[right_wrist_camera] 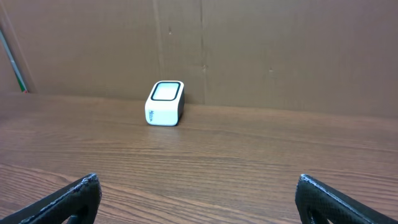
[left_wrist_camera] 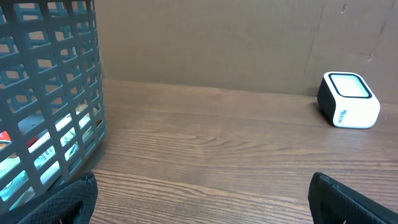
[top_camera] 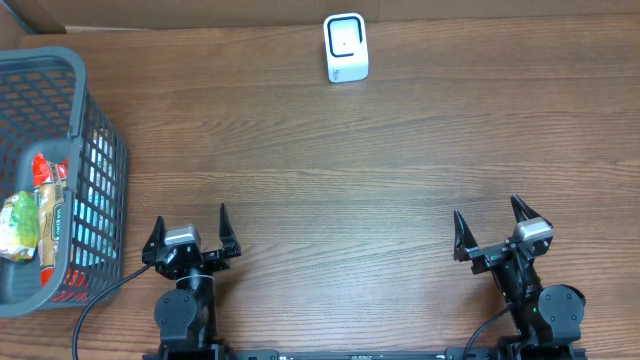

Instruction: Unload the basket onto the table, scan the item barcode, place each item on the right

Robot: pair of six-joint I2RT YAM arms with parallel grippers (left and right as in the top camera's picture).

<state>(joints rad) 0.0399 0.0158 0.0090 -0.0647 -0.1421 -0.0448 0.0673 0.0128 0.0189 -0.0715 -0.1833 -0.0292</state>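
Observation:
A white scanner (top_camera: 346, 47) with a dark window stands at the far middle of the table; it also shows in the left wrist view (left_wrist_camera: 349, 99) and the right wrist view (right_wrist_camera: 165, 103). Packaged items (top_camera: 38, 210), red, yellow and green, lie in the grey mesh basket (top_camera: 100, 150) at the left edge. No barcode shows. My left gripper (top_camera: 189, 229) rests open near the front edge, right of the basket, with nothing between its fingers (left_wrist_camera: 68, 202). My right gripper (top_camera: 492, 227) sits open at the front right, also with nothing held.
A brown cardboard wall (right_wrist_camera: 261, 50) closes off the back of the wooden table (top_camera: 330, 180). The basket wall (left_wrist_camera: 46, 93) stands close on the left of my left gripper. A black cable (top_camera: 100, 300) runs from the left arm base.

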